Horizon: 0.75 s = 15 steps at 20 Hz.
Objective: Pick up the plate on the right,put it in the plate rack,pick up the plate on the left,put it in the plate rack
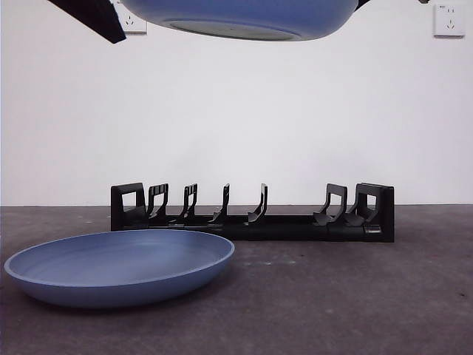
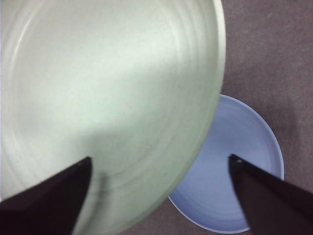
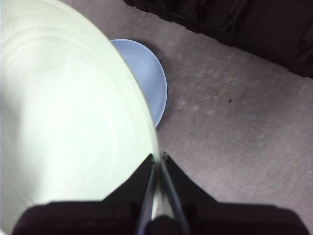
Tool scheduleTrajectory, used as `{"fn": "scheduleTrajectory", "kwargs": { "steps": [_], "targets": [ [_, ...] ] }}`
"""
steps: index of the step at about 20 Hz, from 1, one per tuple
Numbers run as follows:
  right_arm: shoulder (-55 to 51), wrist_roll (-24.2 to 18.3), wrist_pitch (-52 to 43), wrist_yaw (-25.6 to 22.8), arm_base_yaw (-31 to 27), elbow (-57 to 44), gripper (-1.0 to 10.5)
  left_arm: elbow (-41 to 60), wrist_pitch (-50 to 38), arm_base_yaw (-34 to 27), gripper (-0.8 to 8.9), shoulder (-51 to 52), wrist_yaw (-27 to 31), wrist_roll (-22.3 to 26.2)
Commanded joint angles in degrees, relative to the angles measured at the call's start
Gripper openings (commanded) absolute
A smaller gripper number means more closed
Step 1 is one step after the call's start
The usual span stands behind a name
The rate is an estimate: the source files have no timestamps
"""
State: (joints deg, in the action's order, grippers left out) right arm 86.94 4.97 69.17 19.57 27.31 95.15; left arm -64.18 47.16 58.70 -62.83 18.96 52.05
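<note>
In the front view, nearest to us, we see 1 blue plate lying flat on the dark tabletop at about 7 o'clock, its rim tilted slightly up toward the middle of the scene. Just behind it, toward 12 o'clock, stands the plate rack, long, low and black, with upright curved prongs between 2 blocky ends; all its slots stand bare. The plate on the tabletop and the rack lie near each other, but we cannot tell whether they touch.

High above both, at 12 o'clock along the upper edge, we see the underside of a 2nd plate, the lifted plate, held in the air roughly level. The right tool is clenched on this plate's rim, its 2 jaws pinched tight on the thin edge. In the wrist views the lifted plate looks pale green-white, and the blue plate shows beneath it on the tabletop.

The left tool is released, its jaws spread wide, hovering over the lifted plate and touching nothing. Farthest off, a white wall carries 2 sockets.
</note>
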Motion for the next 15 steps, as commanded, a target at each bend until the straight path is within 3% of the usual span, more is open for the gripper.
{"fn": "scheduleTrajectory", "kwargs": {
  "steps": [1, 5, 15],
  "targets": [
    [0.17, 0.22, -0.37, 0.61, 0.00, 0.50, -0.2, -0.11, -0.07, 0.17, 0.50, -0.09, 0.15, 0.33],
    [0.17, -0.26, -0.46, 1.11, 0.00, 0.50, -0.2, -0.11, -0.02, 0.17, -0.11, -0.09, 0.20, 0.28],
    [0.17, -0.26, -0.74, 1.86, 0.00, 0.50, -0.2, -0.11, 0.00, 0.50, -0.09, -0.09, -0.07, 0.26]
  ]
}}
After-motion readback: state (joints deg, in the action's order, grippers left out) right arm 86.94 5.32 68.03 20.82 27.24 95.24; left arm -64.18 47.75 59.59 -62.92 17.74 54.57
